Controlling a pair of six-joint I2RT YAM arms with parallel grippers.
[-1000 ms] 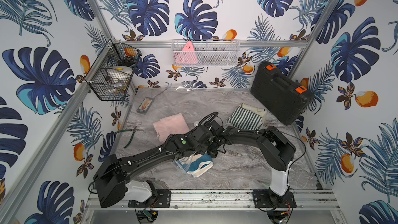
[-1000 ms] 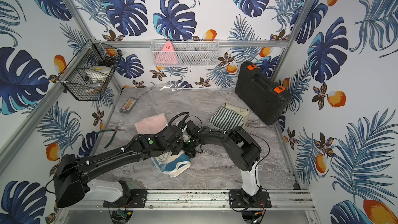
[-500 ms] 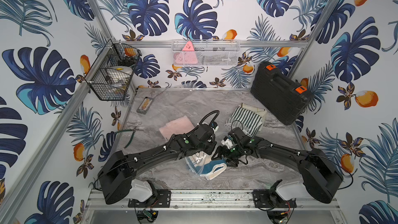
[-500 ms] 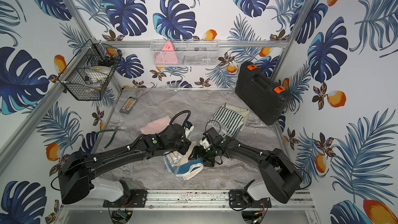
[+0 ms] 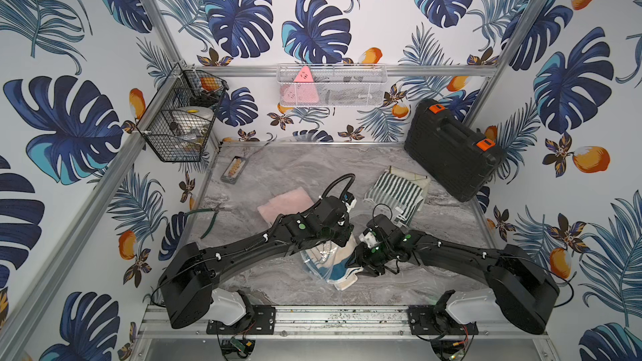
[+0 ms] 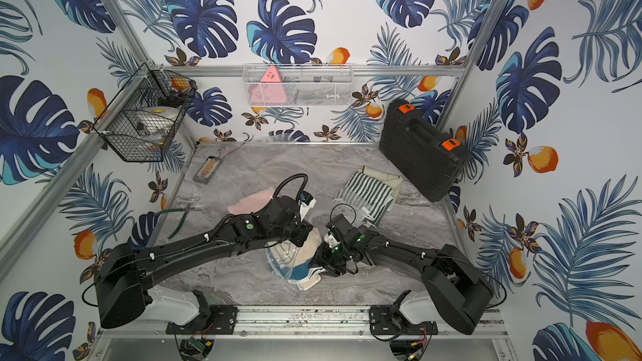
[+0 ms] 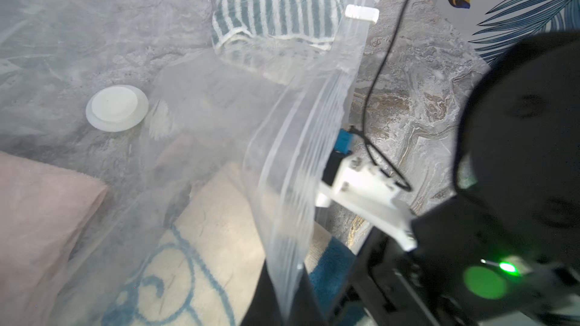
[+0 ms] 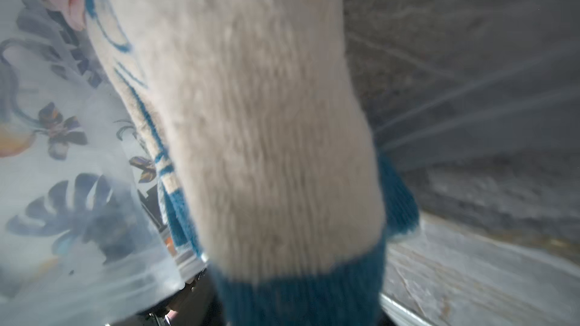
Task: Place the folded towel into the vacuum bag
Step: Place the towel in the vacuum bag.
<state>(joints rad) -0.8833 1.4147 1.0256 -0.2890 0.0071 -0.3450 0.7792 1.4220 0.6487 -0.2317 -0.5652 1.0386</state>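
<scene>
A green-handled pair of pliers point(image 5: 208, 218) is lying at the left edge of the marble table point(image 5: 298, 168), with a folded pink cloth point(image 5: 283, 203) just beyond it. The left gripper point(image 5: 342, 237) is holding the zip edge of the vacuum bag point(image 7: 292, 158), its jaws closed on the plastic, lifting the mouth. The folded towel point(image 5: 338, 262), cream with blue trim, is sitting at that mouth, partly under the clear film. The right gripper point(image 5: 359, 265) is pressing against the towel's near end; whether its jaws are gripping it, I cannot tell. Further right, a green-striped towel point(image 5: 396, 191) and a black case point(image 5: 451, 151) are resting.
</scene>
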